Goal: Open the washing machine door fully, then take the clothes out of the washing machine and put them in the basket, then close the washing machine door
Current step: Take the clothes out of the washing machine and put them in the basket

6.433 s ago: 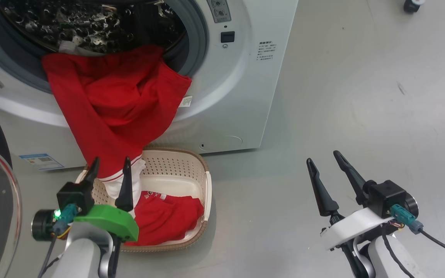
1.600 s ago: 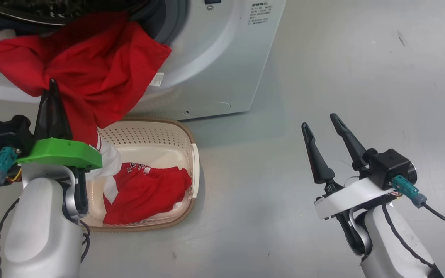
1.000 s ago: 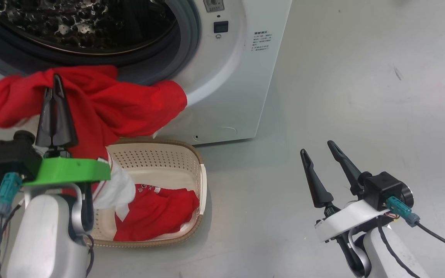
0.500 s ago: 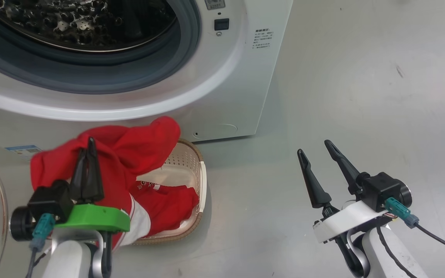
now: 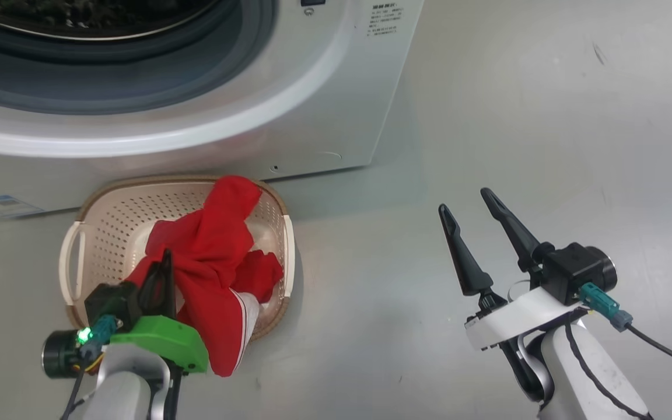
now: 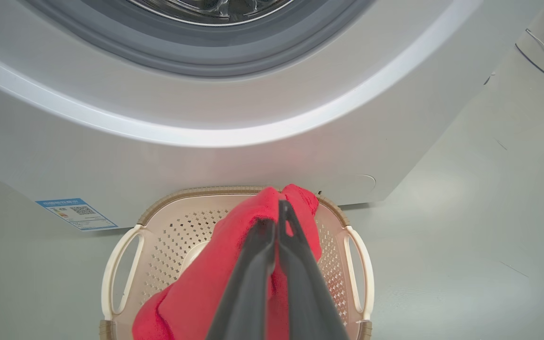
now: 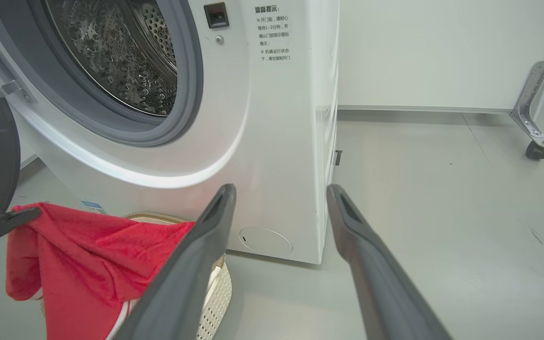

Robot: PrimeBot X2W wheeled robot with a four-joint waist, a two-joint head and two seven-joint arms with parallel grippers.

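Clenching the clothes (image 5: 213, 245) over the basket (image 5: 108, 224), the left hand (image 5: 165, 258) hides its near rim; right hand (image 5: 463, 199) splayed, empty.

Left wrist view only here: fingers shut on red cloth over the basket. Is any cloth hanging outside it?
Observer: Head view has a red-and-white end of the clothes crossing the basket's near rim; draped over it or hanging in front, can't tell.
Operator: Anything left in the drum?
Observer: Right wrist view: the visible part of the washing machine's drum is bare steel, no fabric.
Operator: And the other arm?
Observer: The right gripper is open and empty, above the floor right of the machine.
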